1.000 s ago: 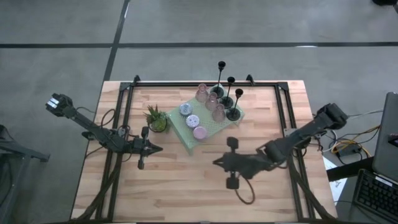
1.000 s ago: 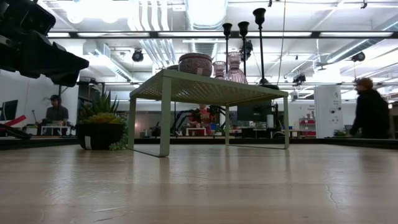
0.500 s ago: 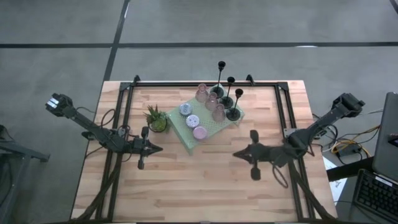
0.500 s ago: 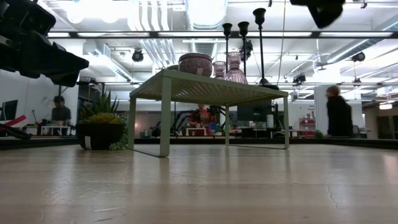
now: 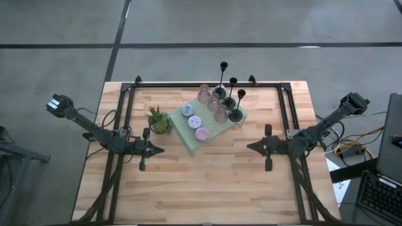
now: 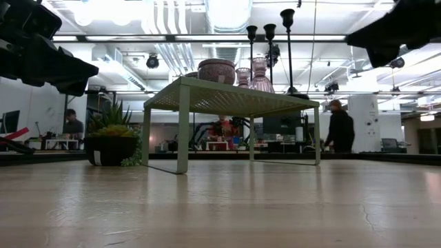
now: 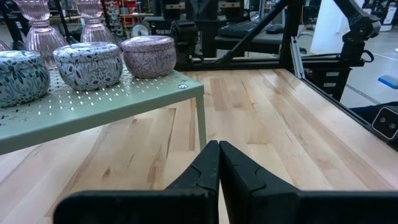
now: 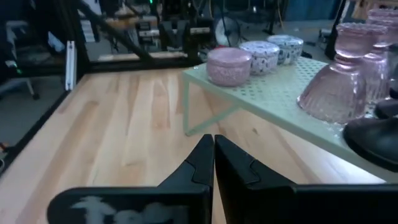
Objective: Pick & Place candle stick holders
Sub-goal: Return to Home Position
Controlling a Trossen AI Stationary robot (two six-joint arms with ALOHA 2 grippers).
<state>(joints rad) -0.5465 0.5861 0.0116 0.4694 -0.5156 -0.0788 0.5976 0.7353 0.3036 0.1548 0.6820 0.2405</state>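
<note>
The candle stick holders stand on a pale green perforated stand (image 5: 217, 129) at the table's far middle: three slim black sticks (image 5: 231, 94), pinkish glass cups (image 5: 212, 100), and low round pucks (image 5: 195, 123). They also show in the low view (image 6: 269, 55). My left gripper (image 5: 161, 150) is shut and empty, left of the stand's near corner, above the table. My right gripper (image 5: 250, 147) is shut and empty, right of and nearer than the stand. The pucks show in the left wrist view (image 7: 87, 62) and the right wrist view (image 8: 230, 65).
A small spiky green potted plant (image 5: 157, 119) stands left of the stand. A black frame (image 5: 129, 100) runs along the table's far and side edges. Bare wood lies along the table's near half. A person (image 6: 339, 127) walks in the room behind.
My right gripper has drawn back from the table's near middle toward the right edge and a little farther, staying shut. In the low view it has come in at the upper right. The holders have kept still.
</note>
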